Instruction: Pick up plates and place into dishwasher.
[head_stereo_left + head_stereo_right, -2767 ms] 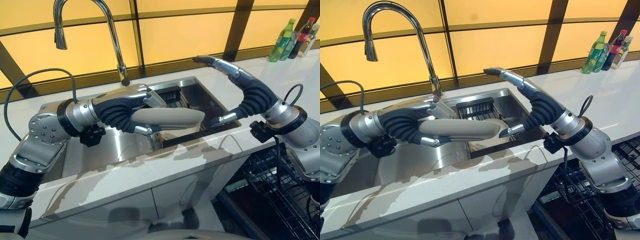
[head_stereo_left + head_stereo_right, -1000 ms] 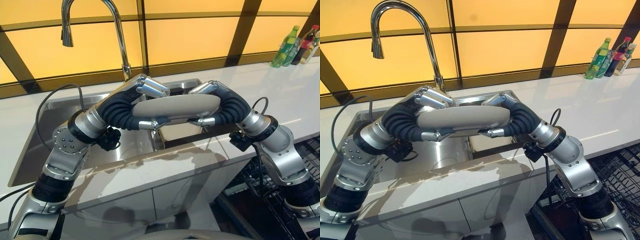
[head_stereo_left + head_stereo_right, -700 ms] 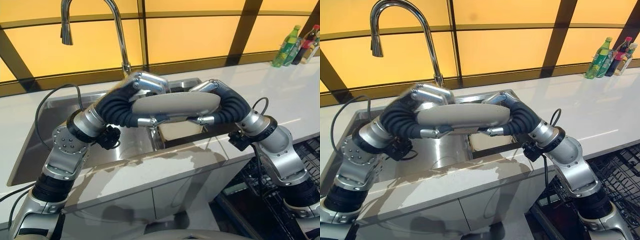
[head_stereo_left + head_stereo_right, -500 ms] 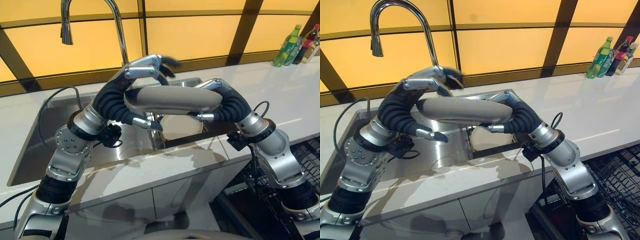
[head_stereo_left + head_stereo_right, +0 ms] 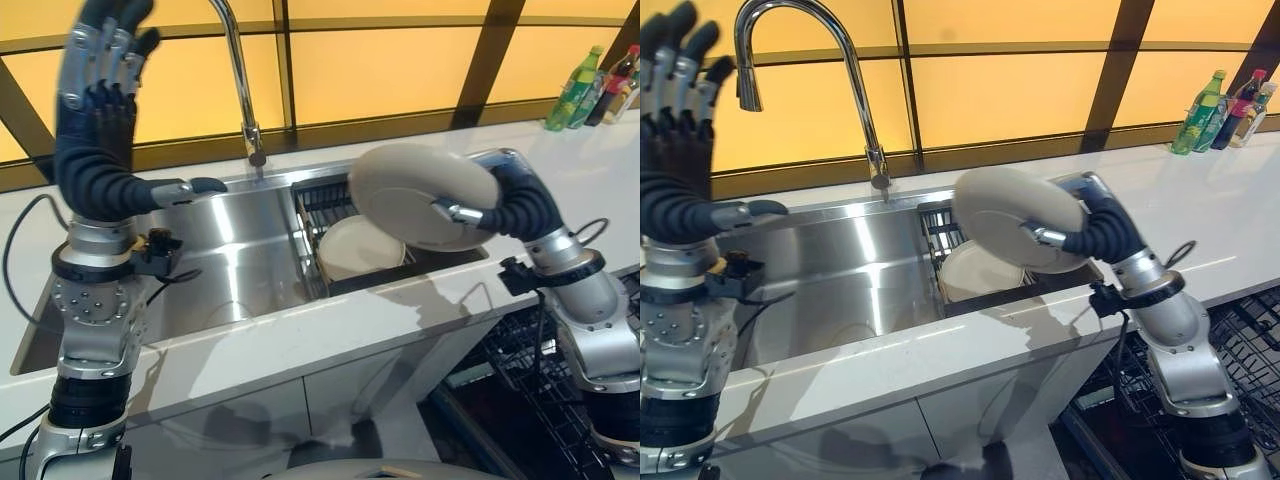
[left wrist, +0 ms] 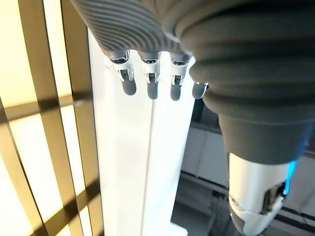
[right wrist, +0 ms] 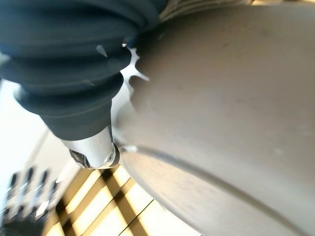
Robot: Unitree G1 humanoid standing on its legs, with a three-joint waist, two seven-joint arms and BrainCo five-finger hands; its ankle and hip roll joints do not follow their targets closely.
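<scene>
One plate tilts in the right hand's pinching fingers; left hand raised, fingers spread.

left hand letting go of the plate and rising with fingers spread, right hand alone holding the plate, tilting it on edge above the sink

1. A steel sink set in a white counter.
2. A curved tap behind the sink.
3. Three bottles at the counter's far right corner.
</scene>
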